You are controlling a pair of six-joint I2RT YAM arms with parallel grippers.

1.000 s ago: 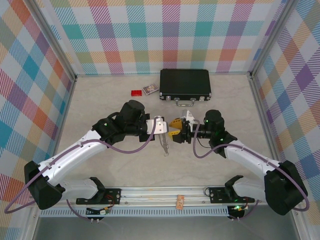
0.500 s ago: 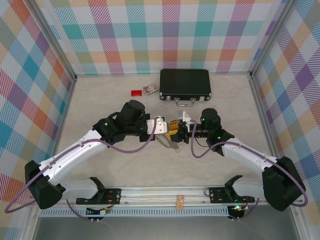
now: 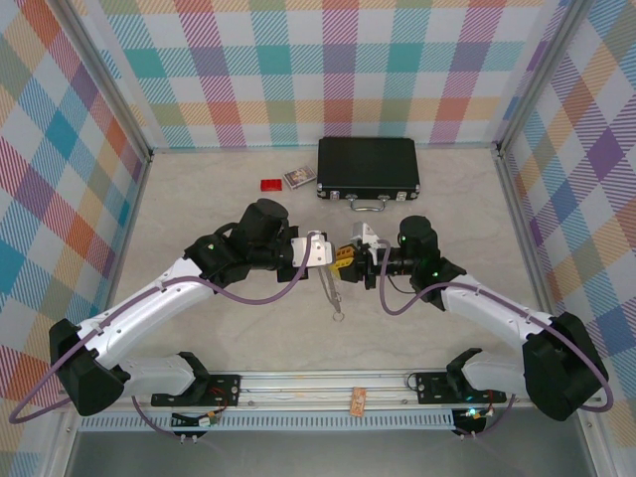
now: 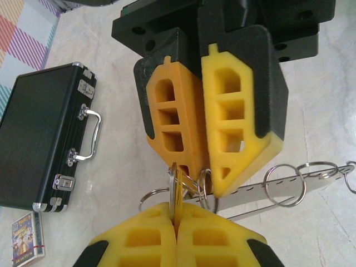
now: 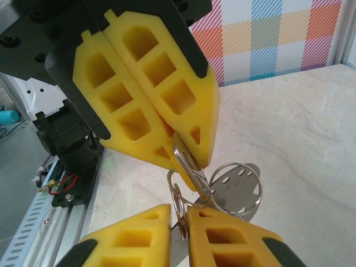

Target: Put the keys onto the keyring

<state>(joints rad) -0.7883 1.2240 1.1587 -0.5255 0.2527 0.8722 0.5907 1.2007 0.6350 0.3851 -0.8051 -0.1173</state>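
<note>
**A:** Starting with the left tool (image 3: 322,254): gripping what?

**B:** Pinching a key (image 4: 173,186) between fully closed pads, with the brass-coloured blade sitting edge-on in the seam.

**A:** And the right tool (image 3: 348,261), facing it from 3 o'clock?

**B:** Meeting the left tool tip to tip above the middle of the worktop (image 3: 199,229). Holding its pads a sliver apart, with thin wire rings of the keyring (image 5: 242,194) caught in that gap.

**A:** Locating the keyring itself, then?

**B:** Hanging from the meeting point and trailing toward 6 o'clock in the overhead view. Showing a grey perforated bar and larger loose rings in the wrist views. Not telling whether its lower end is touching the worktop.

**A:** Lying elsewhere?

**B:** Sitting at 12 o'clock from the tools, a black case (image 3: 368,167), handle facing them. Lying at 11 o'clock, just beside the case's left end, a red block (image 3: 269,185) and a small printed box (image 3: 299,178).
</note>
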